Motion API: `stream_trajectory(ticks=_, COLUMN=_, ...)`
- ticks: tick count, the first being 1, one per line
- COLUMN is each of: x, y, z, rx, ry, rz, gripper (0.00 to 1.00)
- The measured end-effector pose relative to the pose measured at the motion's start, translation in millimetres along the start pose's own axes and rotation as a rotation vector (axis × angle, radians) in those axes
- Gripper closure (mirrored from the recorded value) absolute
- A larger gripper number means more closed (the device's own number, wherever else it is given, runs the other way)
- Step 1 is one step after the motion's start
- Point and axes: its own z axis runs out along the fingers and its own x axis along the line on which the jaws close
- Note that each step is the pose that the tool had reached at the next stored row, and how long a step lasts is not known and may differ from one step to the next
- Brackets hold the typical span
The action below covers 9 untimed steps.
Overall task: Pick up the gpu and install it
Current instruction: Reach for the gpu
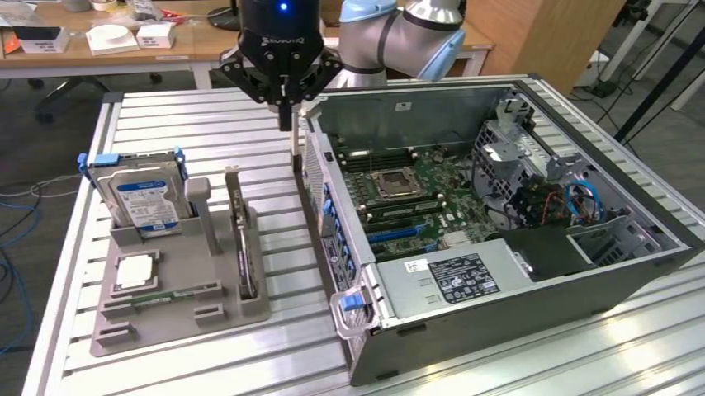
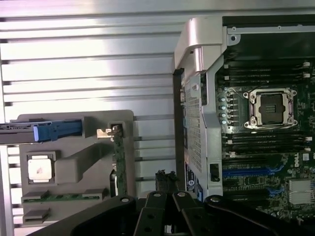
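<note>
Slatted metal table (image 1: 165, 115) carries the whole scene. Above it the gripper (image 1: 286, 121) hangs with its fingers pressed together on nothing, just beside the near wall of the open computer case (image 1: 617, 272). Toward the exterior view's left, the gpu (image 1: 244, 256) stands on edge in a grey holder (image 1: 165, 318), near the hard drive (image 1: 141, 198).

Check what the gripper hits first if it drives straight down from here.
Likely the bare table strip between the parts holder and the case wall; that wall is close, depth unclear.
</note>
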Motion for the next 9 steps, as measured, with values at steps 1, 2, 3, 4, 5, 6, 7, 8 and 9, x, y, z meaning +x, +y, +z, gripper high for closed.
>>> stream_trajectory(ticks=1, x=1.5, y=-0.3, z=0.0, rx=0.0, ry=0.0, rz=0.0, gripper=0.89)
stream_trajectory(ticks=2, x=3.1, y=-0.6, z=0.0, rx=0.0, ry=0.0, rz=0.0, gripper=0.89)
stream_trajectory(ticks=3, x=4.6, y=-0.9, z=0.0, rx=-0.0001, ry=0.0, rz=0.0, gripper=0.89)
stream_trajectory(ticks=4, x=6.2, y=-1.2, z=-0.1, rx=0.0, ry=0.0, rz=0.0, gripper=0.89)
stream_trajectory(ticks=5, x=7.8, y=-1.5, z=-0.1, rx=0.0, ry=0.0, rz=0.0, gripper=0.89)
stream_trajectory(ticks=6, x=9.6, y=-1.7, z=-0.1, rx=0.0, ry=0.0, rz=0.0, gripper=0.89)
stream_trajectory(ticks=7, x=11.1, y=-2.0, z=-0.1, rx=-0.0001, ry=0.0, rz=0.0, gripper=0.89)
stream_trajectory(ticks=8, x=12.6, y=-2.2, z=-0.1, rx=-0.0001, ry=-0.0001, rz=0.0, gripper=0.89)
stream_trajectory(ticks=9, x=14.0, y=-2.4, z=-0.1, rx=0.0, ry=0.0, rz=0.0, gripper=0.89)
